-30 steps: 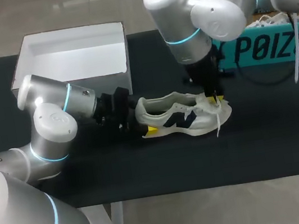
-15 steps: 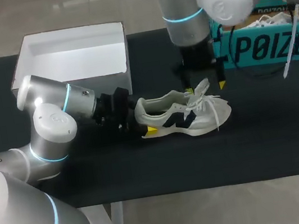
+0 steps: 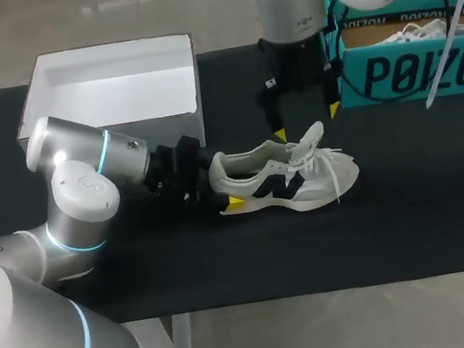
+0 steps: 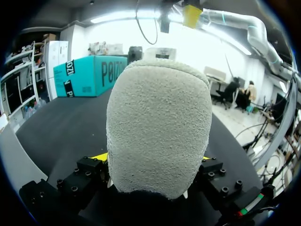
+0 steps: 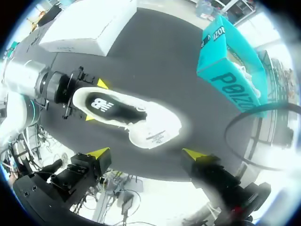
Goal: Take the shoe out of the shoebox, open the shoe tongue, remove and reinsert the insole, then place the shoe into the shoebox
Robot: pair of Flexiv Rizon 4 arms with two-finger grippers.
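A cream sneaker (image 3: pixel 284 181) with a dark side logo lies on the black table, toe to the right, its tongue (image 3: pixel 313 139) and laces standing up. My left gripper (image 3: pixel 220 190) is shut on its heel; in the left wrist view the suede heel (image 4: pixel 157 132) fills the space between the yellow fingertips (image 4: pixel 100 157). My right gripper (image 3: pixel 306 122) hangs open above the tongue, touching nothing. From its wrist view the shoe (image 5: pixel 127 115) lies below, ahead of the open right gripper (image 5: pixel 146 154). The open white shoebox (image 3: pixel 117 90) stands at the back left.
A teal shoebox (image 3: pixel 421 60) holding another white shoe stands at the back right, close behind my right arm. It shows too in the right wrist view as the teal box (image 5: pixel 230 70). Bare black tabletop (image 3: pixel 332 246) lies in front of the sneaker.
My right gripper opened, let go of the tongue and laces, and rose up and back from the shoe. The tongue stays raised. The left arm has not moved.
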